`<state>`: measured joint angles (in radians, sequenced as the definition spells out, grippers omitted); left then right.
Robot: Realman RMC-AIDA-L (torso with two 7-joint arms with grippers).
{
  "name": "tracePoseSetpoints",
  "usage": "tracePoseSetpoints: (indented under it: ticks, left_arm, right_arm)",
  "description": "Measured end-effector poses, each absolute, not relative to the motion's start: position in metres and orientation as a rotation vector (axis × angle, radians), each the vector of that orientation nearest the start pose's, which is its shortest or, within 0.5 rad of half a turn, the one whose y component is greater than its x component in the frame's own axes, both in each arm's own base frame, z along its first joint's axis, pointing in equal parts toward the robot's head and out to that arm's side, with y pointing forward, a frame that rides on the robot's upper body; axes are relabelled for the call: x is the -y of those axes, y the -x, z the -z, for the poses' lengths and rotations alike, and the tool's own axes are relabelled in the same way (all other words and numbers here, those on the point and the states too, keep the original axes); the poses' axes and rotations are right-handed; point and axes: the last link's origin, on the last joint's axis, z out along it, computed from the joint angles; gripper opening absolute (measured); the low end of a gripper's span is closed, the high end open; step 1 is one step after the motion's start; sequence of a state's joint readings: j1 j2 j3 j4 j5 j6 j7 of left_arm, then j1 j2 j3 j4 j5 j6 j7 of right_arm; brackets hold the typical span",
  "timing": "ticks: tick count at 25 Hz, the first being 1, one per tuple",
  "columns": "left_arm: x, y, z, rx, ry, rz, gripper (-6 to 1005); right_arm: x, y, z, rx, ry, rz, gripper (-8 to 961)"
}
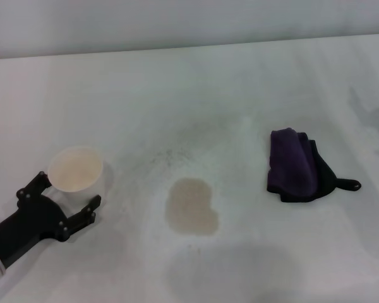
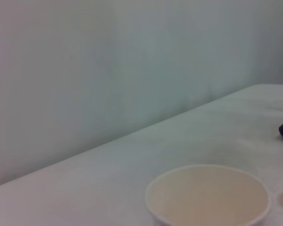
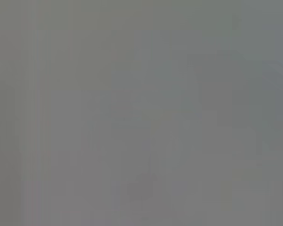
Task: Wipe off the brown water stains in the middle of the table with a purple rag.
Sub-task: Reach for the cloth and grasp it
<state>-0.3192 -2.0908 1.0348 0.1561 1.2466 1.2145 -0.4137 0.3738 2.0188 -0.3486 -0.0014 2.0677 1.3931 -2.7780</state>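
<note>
My left gripper (image 1: 69, 192) sits low at the near left of the white bench (image 1: 196, 88), its black fingers spread wide on either side of a white paper cup (image 1: 75, 168), not clearly touching it. The cup stands upright, its pale inside facing up. The brown water stains (image 1: 191, 207) form one tan blotch in the middle of the bench, well apart from the cup. The purple rag (image 1: 295, 165) lies bunched to the right of the blotch, untouched. Only a bit of my right gripper is visible, at the right edge of the head view.
</note>
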Motion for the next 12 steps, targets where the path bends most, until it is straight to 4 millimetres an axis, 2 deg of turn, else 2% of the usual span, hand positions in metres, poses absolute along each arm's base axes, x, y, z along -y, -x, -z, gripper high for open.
tracePoseSetpoints:
  ticks: [6,12]
  left_arm:
    - [-0.242,0.343,0.073,0.334,2.268,0.558,885]
    - [-0.229,0.348,0.075,0.360,2.252,0.557,886]
  right_arm:
    - [-0.291,-0.371,-0.049,-0.526,1.471,-0.793,843]
    - [-0.289,-0.372,-0.049,-0.525,1.469,-0.793,843]
